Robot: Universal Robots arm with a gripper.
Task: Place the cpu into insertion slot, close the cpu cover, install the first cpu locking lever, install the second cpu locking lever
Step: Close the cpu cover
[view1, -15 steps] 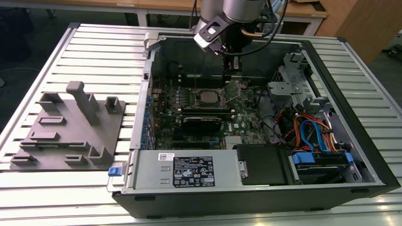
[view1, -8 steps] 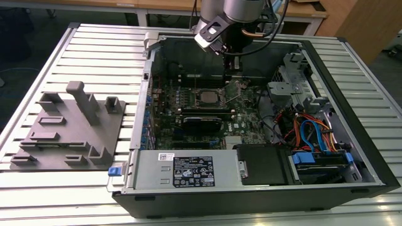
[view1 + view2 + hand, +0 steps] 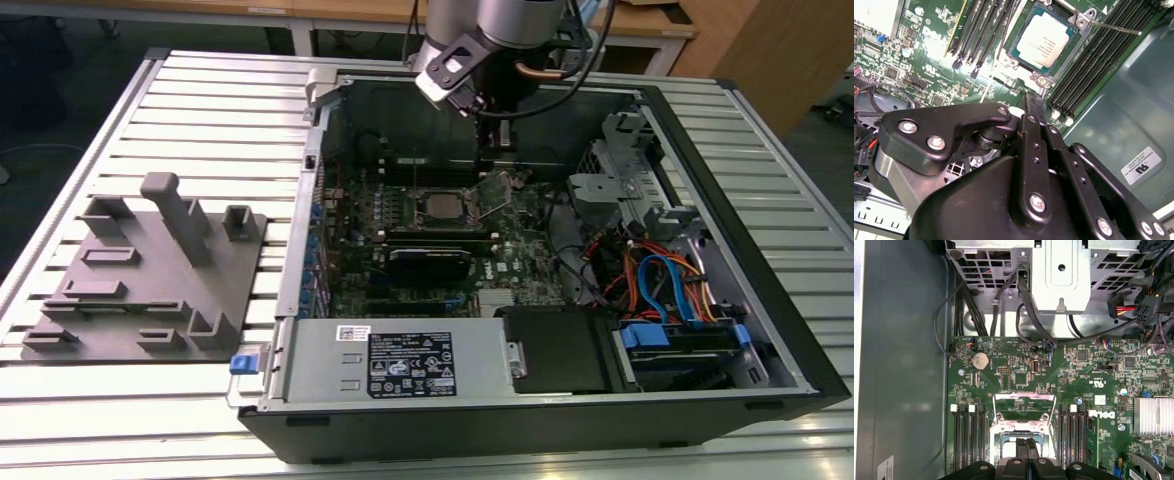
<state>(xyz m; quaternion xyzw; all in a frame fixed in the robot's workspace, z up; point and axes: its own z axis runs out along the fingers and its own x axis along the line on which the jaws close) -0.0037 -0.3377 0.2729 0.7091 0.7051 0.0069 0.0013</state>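
Note:
The cpu (image 3: 1046, 42), a flat square chip with a silver top, lies seated in the insertion slot (image 3: 1013, 54) on the green board; the exterior view shows it mid-case (image 3: 438, 205). The cpu cover (image 3: 1024, 398), a thin metal frame with a square window, stands tilted up off the slot (image 3: 499, 192). A thin lever rod (image 3: 1114, 28) sticks out from one corner of the slot. My gripper (image 3: 1026, 444) hangs just above the slot's edge beside the cover, fingers pressed together with nothing seen between them (image 3: 1032, 102) (image 3: 489, 160).
Long black memory slots (image 3: 971, 435) flank the socket on both sides. A metal drive cage (image 3: 627, 170) and bundled cables (image 3: 654, 280) fill the case on the exterior view's right. A power supply (image 3: 387, 365) sits at the front. A grey fixture block (image 3: 147, 270) lies outside the case.

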